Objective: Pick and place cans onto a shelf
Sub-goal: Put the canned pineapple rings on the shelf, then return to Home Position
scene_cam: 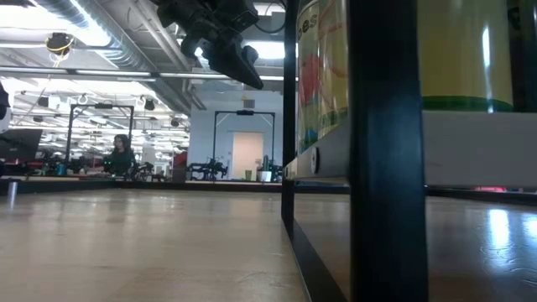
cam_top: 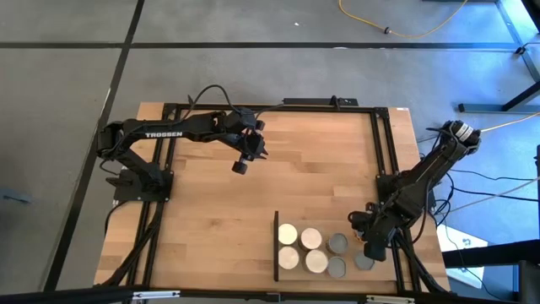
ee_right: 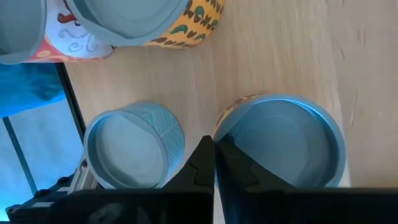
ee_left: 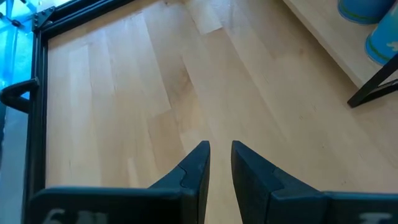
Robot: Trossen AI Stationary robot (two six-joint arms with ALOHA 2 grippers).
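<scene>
Right gripper [ee_right: 214, 163]: fingers pressed together, nothing between them, tips low over the table between two grey-topped cans. One can [ee_right: 281, 140] sits just beside the tips; a blue-patterned can [ee_right: 132, 148] is on the other side. In the high view the right gripper [cam_top: 374, 239] is near the front right corner, partly hiding a grey-topped can [cam_top: 364, 260] under it.

Shelf [cam_top: 278, 246]: light-wood panel w/ black upright edge, front centre-right. Four cream-topped cans [cam_top: 288, 234] stand on it in a square, touching or nearly so. Three more grey-topped ones [cam_top: 337, 243] sit beside them; can't tell where the panel's right edge ends.

Left gripper [ee_left: 220, 163]: fingers close, a narrow gap, holding nothing, raised over bare table [cam_top: 211, 211] toward the back left-centre, seen too at [cam_top: 245, 156]. In the low view it hangs at the top [scene_cam: 222, 42], partly cut off.

Low view is partly blocked by a black post [scene_cam: 384, 151] and can labels, too close to read. A person [scene_cam: 122, 155] sits far back in the room.
</scene>
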